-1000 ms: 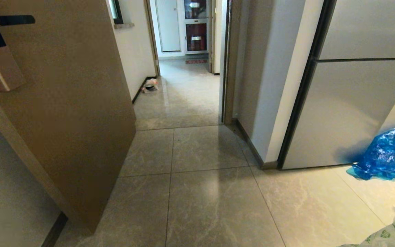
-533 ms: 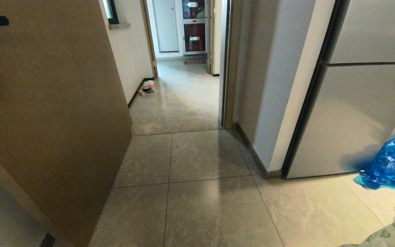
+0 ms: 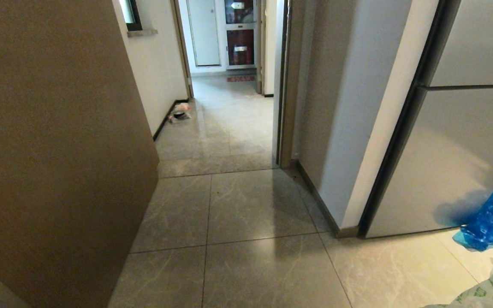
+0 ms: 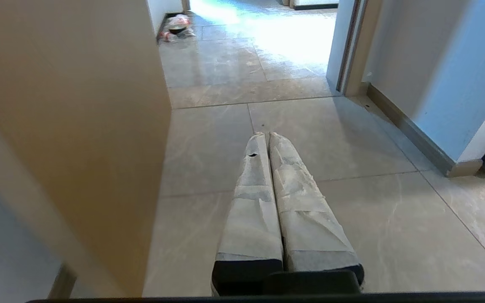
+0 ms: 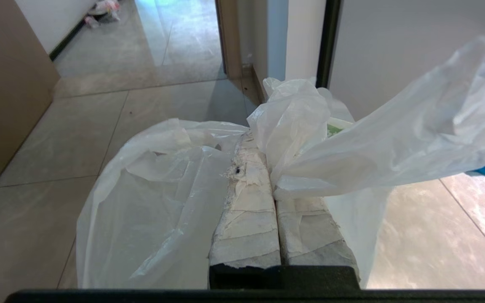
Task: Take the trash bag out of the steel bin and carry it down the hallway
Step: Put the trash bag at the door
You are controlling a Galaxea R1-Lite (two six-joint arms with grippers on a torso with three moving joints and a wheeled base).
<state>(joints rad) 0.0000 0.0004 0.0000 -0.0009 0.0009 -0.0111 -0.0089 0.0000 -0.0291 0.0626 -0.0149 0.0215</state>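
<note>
The whole view has slid forward past the brown door (image 3: pixel 58 141) toward the hallway (image 3: pixel 225 115), so removal is done and carrying remains: the trash bag (image 5: pixel 175 189) hangs clamped in the right gripper (image 5: pixel 267 168), the left gripper (image 4: pixel 263 136) pressed together, empty.

Thin crinkly plastic trash bag (image 5: pixel 162 202) (translucent white) over glossy stone-look hallway (image 3: pixel 229 128) tiles.
</note>
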